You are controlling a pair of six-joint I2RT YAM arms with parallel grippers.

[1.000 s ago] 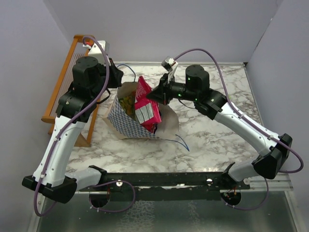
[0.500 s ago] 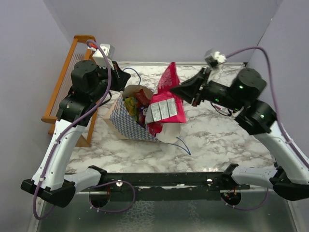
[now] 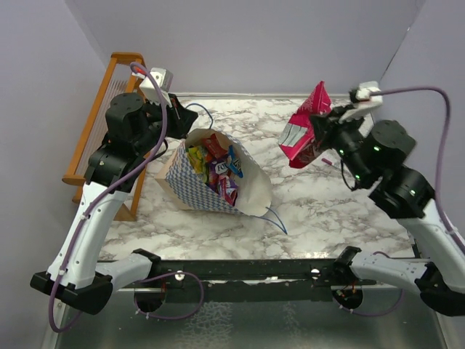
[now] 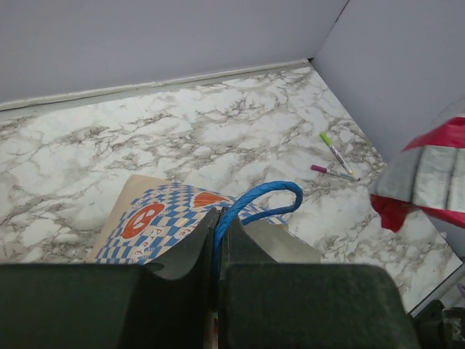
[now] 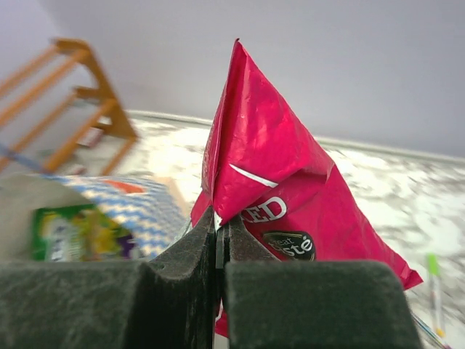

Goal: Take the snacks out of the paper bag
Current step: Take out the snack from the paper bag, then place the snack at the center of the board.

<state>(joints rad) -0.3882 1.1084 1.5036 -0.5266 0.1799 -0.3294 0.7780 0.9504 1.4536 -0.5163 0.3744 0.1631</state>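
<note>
From above: found the right gripper [image 3: 320, 129] clenched on the red packet [image 3: 304, 134], held clear of the marble table [image 3: 327, 203] at about two o'clock from the paper bag [image 3: 190, 190]. Found the bag left of centre, mouth open, with the other packets [image 3: 216, 166] inside, yellow, orange, blue and purple. Saw the left gripper [image 3: 186, 116] clamped at the bag's eleven o'clock rim, with the wooden rack [image 3: 93, 131] off at nine o'clock. Could read nothing here, the grey panel on the red packet and the print inside the bag being too small. From the left wrist: saw the gripper closed tight on the blue cord handle [image 4: 265, 193], above the bag's checkered band and its orange round marks with letters, perhaps "P r e", not surely legible. Noted two pens [image 4: 334, 151] on the marble at two o'clock and the red packet hanging at three o'clock. From the right wrist: saw the jaws pinched on the red packet's lower left edge, beside white letters "ED" and a dark oval badge, seemingly "Great Taste", partly lost in a fold. Judged the step as carrying off the first snack, with most of the job left. Judged the next move to call for lowering onto bare marble at the right, short of the pens, letting go, then going back to the bag's mouth with the handle held steady.
</note>
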